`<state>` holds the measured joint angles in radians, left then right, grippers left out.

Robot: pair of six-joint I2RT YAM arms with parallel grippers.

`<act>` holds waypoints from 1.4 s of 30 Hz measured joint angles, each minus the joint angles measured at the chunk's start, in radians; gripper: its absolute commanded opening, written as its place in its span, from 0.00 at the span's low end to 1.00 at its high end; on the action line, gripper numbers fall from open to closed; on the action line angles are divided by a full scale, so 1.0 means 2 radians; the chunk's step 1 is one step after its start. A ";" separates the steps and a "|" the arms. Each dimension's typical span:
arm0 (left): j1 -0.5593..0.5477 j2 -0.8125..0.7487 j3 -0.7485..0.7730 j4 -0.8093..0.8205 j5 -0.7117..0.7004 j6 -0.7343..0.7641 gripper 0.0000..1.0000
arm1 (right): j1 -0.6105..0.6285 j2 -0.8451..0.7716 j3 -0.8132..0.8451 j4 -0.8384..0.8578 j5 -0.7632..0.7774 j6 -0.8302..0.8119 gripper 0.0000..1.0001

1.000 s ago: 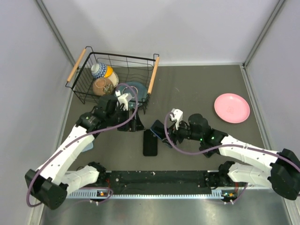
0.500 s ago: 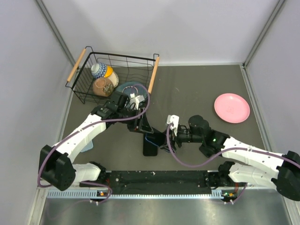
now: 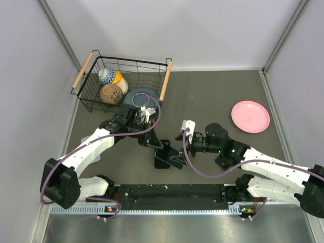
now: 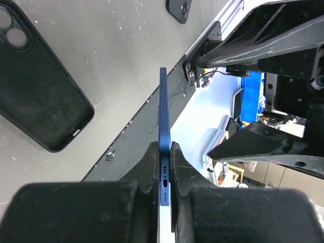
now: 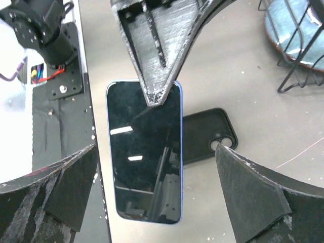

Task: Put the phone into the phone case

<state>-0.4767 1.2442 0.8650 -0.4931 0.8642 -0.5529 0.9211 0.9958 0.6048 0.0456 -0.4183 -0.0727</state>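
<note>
From above, the left pincer [image 3: 154, 142] reaches in from the left and is closed on the phone [image 3: 169, 154], holding it well above the counter [image 3: 212, 96] near its front edge. The black phone case [image 3: 159, 163] lies flat on the counter directly under and slightly left of the phone. The right pincer [image 3: 177, 150] faces the phone from the right with its fingers spread. A wire basket [image 3: 164, 81] holding bowls stands at the far left, and a pink plate [image 3: 250, 116] lies well apart at the right.

The left wrist camera sees the phone [image 4: 163, 101] edge-on, clamped between the two fingers [image 4: 151, 162] of the left pincer [image 4: 163, 150] at its port end. The phone case [image 4: 38, 96] lies open side up on the counter to the left, apart from the phone.

In the right wrist view, the phone [image 5: 144, 162] shows its dark screen, pinched at its top edge by a finger of the left pincer [image 5: 152, 55]. The right pincer [image 5: 155, 149] is wide open, with one finger [image 5: 71, 185] on each side of the phone and neither touching it. The phone case [image 5: 207, 134] lies behind the phone, partly covered by it.
</note>
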 measured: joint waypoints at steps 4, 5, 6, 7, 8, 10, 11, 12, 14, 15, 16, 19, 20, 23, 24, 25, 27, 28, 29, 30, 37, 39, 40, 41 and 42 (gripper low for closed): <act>-0.001 -0.027 -0.007 0.012 -0.013 -0.014 0.00 | 0.000 -0.030 0.001 0.017 0.040 0.070 0.98; -0.001 -0.035 -0.007 0.017 -0.016 -0.017 0.00 | 0.000 -0.038 0.001 0.021 0.054 0.091 0.98; -0.001 -0.045 -0.007 0.024 -0.023 -0.021 0.00 | 0.000 -0.048 -0.001 0.026 0.077 0.118 0.97; -0.001 -0.054 -0.007 0.027 -0.029 -0.024 0.00 | 0.000 -0.057 -0.002 0.027 0.095 0.143 0.96; -0.001 -0.068 -0.007 0.032 -0.040 -0.028 0.00 | 0.000 -0.068 -0.008 0.038 0.114 0.174 0.96; -0.001 -0.091 -0.007 0.042 -0.064 -0.036 0.00 | 0.000 -0.097 -0.027 0.061 0.148 0.240 0.94; 0.000 -0.100 -0.007 0.045 -0.074 -0.040 0.00 | 0.000 -0.114 -0.039 0.071 0.165 0.276 0.93; 0.000 -0.114 -0.007 0.051 -0.089 -0.046 0.00 | 0.000 -0.127 -0.049 0.076 0.180 0.303 0.92; 0.002 -0.143 -0.009 0.065 -0.117 -0.065 0.00 | 0.000 -0.159 -0.075 0.091 0.220 0.373 0.88; 0.002 -0.155 -0.011 0.074 -0.127 -0.073 0.00 | 0.000 -0.175 -0.094 0.105 0.238 0.404 0.87; 0.003 -0.173 -0.019 0.092 -0.142 -0.087 0.00 | 0.000 -0.190 -0.113 0.121 0.252 0.433 0.84; 0.003 -0.224 -0.057 0.149 -0.174 -0.131 0.00 | 0.000 -0.208 -0.165 0.174 0.276 0.490 0.80; 0.004 -0.239 -0.071 0.166 -0.183 -0.146 0.00 | 0.000 -0.203 -0.173 0.187 0.278 0.501 0.79; 0.004 -0.268 -0.111 0.214 -0.200 -0.189 0.00 | 0.000 -0.159 -0.181 0.245 0.274 0.528 0.77; 0.004 -0.275 -0.125 0.229 -0.206 -0.203 0.00 | 0.000 -0.137 -0.181 0.273 0.270 0.536 0.76; 0.004 -0.280 -0.135 0.240 -0.209 -0.213 0.00 | 0.000 -0.114 -0.181 0.303 0.264 0.545 0.76; 0.004 -0.296 -0.164 0.270 -0.220 -0.238 0.00 | 0.000 -0.068 -0.181 0.358 0.255 0.558 0.74; 0.004 -0.302 -0.172 0.276 -0.224 -0.247 0.00 | 0.000 -0.047 -0.181 0.381 0.251 0.566 0.72; 0.005 -0.308 -0.179 0.283 -0.229 -0.256 0.00 | 0.000 -0.021 -0.181 0.412 0.242 0.573 0.72; 0.005 -0.313 -0.184 0.288 -0.232 -0.263 0.00 | 0.000 -0.005 -0.180 0.430 0.237 0.576 0.70; 0.005 -0.351 -0.226 0.341 -0.245 -0.319 0.00 | 0.000 0.115 -0.148 0.568 0.210 0.604 0.38; 0.005 -0.361 -0.234 0.346 -0.251 -0.329 0.00 | 0.000 0.133 -0.142 0.582 0.208 0.610 0.30; 0.005 -0.365 -0.237 0.349 -0.253 -0.333 0.00 | 0.001 0.138 -0.141 0.584 0.207 0.612 0.22; 0.005 -0.369 -0.240 0.352 -0.255 -0.336 0.02 | 0.001 0.142 -0.139 0.588 0.207 0.615 0.19; 0.005 -0.372 -0.244 0.355 -0.258 -0.340 0.07 | 0.001 0.145 -0.138 0.593 0.206 0.617 0.15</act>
<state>-0.4664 0.4999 0.3767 0.2169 0.3485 -1.2320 0.9222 1.2850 0.3294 1.2320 -0.0059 1.1622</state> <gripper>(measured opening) 0.060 0.266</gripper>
